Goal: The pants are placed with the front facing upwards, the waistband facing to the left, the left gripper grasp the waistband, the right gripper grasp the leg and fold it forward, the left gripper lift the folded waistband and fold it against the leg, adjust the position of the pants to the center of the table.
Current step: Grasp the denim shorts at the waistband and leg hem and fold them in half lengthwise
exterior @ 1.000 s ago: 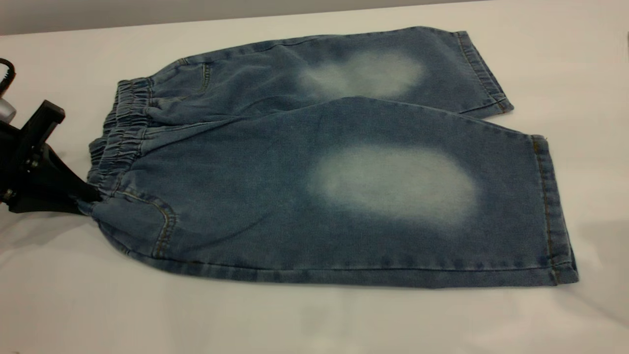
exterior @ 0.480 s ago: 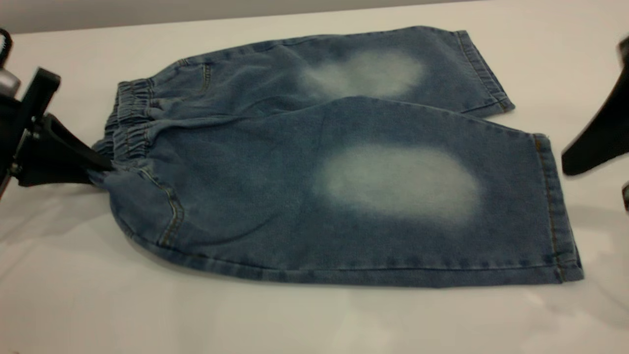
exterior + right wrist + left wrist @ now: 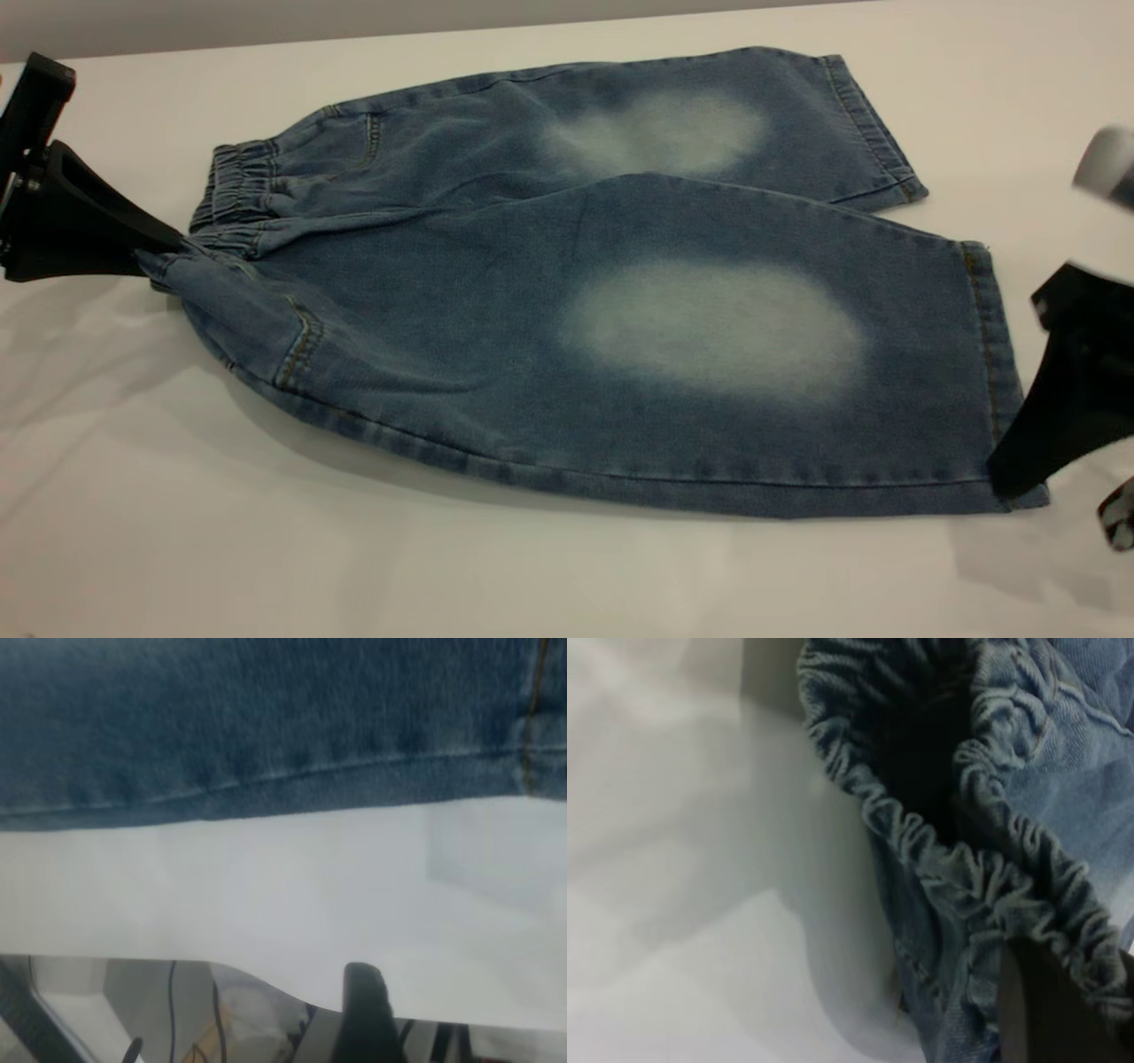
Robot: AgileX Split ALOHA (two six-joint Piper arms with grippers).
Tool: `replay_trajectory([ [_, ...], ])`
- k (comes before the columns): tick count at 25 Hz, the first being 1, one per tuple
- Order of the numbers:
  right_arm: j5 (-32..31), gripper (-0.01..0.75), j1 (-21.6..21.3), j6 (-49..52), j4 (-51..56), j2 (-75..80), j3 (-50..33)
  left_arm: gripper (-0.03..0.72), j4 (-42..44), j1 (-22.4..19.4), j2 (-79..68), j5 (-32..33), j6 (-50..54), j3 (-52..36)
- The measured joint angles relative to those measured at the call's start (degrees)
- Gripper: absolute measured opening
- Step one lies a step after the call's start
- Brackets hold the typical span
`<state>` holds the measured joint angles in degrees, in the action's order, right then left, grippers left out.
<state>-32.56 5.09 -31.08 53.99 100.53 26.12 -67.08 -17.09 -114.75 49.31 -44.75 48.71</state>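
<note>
Worktop (image 3: 532, 576), pale and broad, carries the pants (image 3: 567, 292) spread front up, waistband end twd the exterior view's left, hems twd its right. Near leg (image 3: 709, 354) lies flat w/ its pale oval patch up, partly overlapping the far leg; hem cuff at the right. Waistband (image 3: 232, 190) is puckered; its near corner is raised off the worktop, cloth below it hanging in a slack curve w/ shadow beneath. Left tool (image 3: 164, 252) comes in from the left edge, wedge fingers angled down and rightward, clamped on that waistband corner; left wrist view shows a dark finger (image 3: 1050, 1010) tight against the ruched band (image 3: 992, 877), the band's mouth gaping open. Right tool (image 3: 1019, 470) enters from the right edge, body tilted, one finger tip hovering above the near leg's hem corner; finger spread cannot be told, only one finger clearly seen.
</note>
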Motion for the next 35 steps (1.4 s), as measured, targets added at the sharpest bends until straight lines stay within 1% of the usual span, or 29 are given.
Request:
replay_trajectory([
  [6,0.49,0.431,0.0,-11.15,9.53,6.28,0.06,0.109,-0.21,1.79,0.05,0.0,-0.94,0.0],
  [9,2.34,0.431,0.0,-16.15,14.4,8.48,0.06,0.109,-0.21,1.85,0.05,-0.03,-0.94,0.0],
  [13,4.61,0.431,-1.71,-20.34,17.12,11.11,0.46,0.109,-0.21,1.85,0.05,-0.03,-0.99,0.0],
  [16,3.94,0.431,-3.99,-21.63,17.12,11.82,1.45,0.109,-0.21,1.85,0.05,0.02,-0.99,0.0],
  [19,1.22,0.431,-5.82,-21.92,17.56,12.01,2.06,0.109,-0.24,1.85,0.05,0.02,-0.99,0.0],
  [24,0.95,0.431,-5.8,-22.05,17.37,12.48,2.3,0.109,-0.43,1.85,0.05,0.12,-0.99,0.0],
  [27,2.36,0.431,-5.8,-21.91,17.42,13.46,2.34,0.109,-0.46,1.85,0.05,0.12,-0.99,0.0],
  [30,1.41,0.428,-5.8,-22.02,17.84,14.61,2.34,0.109,-0.46,1.85,0.05,0.12,-1.01,0.0],
  [35,1.54,0.424,-5.8,-26.85,22.05,15.0,2.37,0.109,-0.46,1.85,0.05,0.12,-1.27,0.0],
])
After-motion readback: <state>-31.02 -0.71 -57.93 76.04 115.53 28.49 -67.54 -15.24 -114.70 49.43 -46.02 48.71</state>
